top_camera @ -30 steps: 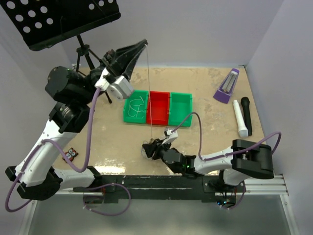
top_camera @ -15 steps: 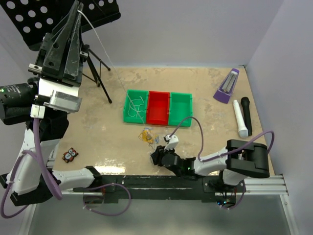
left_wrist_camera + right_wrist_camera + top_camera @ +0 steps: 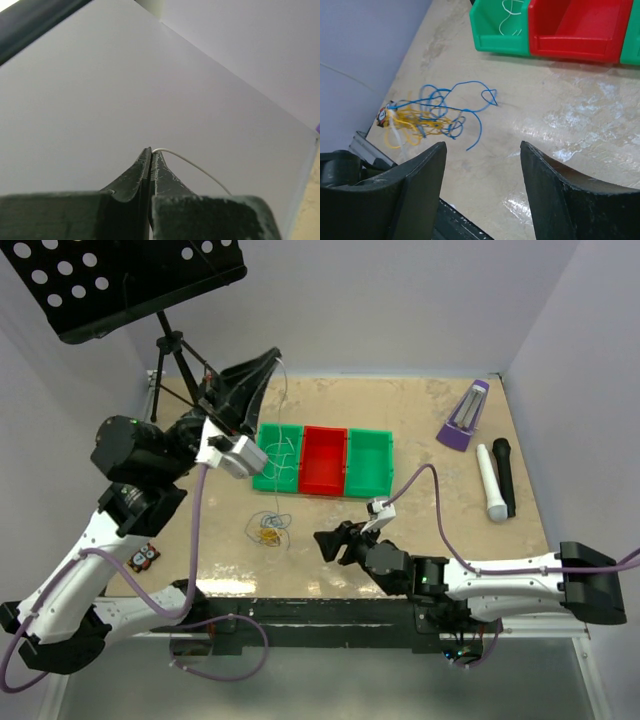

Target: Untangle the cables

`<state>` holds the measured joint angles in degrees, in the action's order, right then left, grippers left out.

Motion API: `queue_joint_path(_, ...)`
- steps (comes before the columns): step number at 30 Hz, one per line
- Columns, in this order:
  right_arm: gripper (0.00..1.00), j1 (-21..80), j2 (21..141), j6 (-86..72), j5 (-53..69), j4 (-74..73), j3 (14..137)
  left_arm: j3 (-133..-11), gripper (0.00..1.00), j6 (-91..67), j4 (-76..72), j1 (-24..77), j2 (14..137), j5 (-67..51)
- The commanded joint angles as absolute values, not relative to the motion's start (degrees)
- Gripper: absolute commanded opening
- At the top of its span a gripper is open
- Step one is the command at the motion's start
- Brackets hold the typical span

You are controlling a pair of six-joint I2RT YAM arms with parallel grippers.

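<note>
My left gripper (image 3: 268, 362) is raised above the back left of the table and shut on the white cable (image 3: 282, 452). The cable hangs down from it past the left green bin (image 3: 262, 480) to the blue and yellow cables. In the left wrist view the shut jaws (image 3: 151, 150) pinch the white cable (image 3: 195, 168) at their tips. The blue cable (image 3: 455, 100) and the yellow cable (image 3: 415, 122) lie tangled together on the table (image 3: 268, 525). My right gripper (image 3: 330, 543) is open and empty, low over the table just right of the tangle, which lies ahead of its fingers (image 3: 482, 147).
A row of green, red (image 3: 324, 460) and green (image 3: 368, 462) bins stands mid-table. A music stand (image 3: 130, 280) is at the back left. A purple metronome (image 3: 464, 415), a white and a black microphone (image 3: 496, 478) lie at the right. A small owl toy (image 3: 144, 557) lies at the near left.
My left gripper swung down from high at the left to above the green bin, still holding the white cable. My right gripper backed off to the right; the blue-yellow tangle now lies further left.
</note>
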<state>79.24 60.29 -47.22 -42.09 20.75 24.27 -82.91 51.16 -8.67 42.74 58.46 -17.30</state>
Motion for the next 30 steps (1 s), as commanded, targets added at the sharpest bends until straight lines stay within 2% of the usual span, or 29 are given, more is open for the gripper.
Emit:
queue_joint_path(1,0.65,79.4,58.0,-43.2,-43.0,19.2,24.7,-80.4,0.0,49.2,-6.5,42.5,55.6,-19.2)
queue_joint_path(9,0.63,79.5,57.6,-38.7,-37.6,24.7,25.5,-79.3,0.0,48.9,-4.7,42.5,54.6,-19.9)
queue_joint_path(15,0.61,79.5,63.4,-36.6,-37.7,27.9,29.4,-79.3,0.0,47.2,-4.6,42.6,54.3,-20.5)
queue_joint_path(22,0.55,79.5,66.8,-35.4,-38.1,30.4,34.4,-79.5,0.0,45.7,-3.8,42.5,54.4,-21.6)
queue_joint_path(27,0.46,79.4,71.3,-36.8,-37.2,30.0,36.2,-79.9,0.0,45.0,-4.0,42.6,54.7,-22.5)
queue_joint_path(30,0.45,79.4,72.5,-38.3,-34.7,31.6,34.9,-80.0,0.0,44.9,-4.0,42.5,54.8,-22.8)
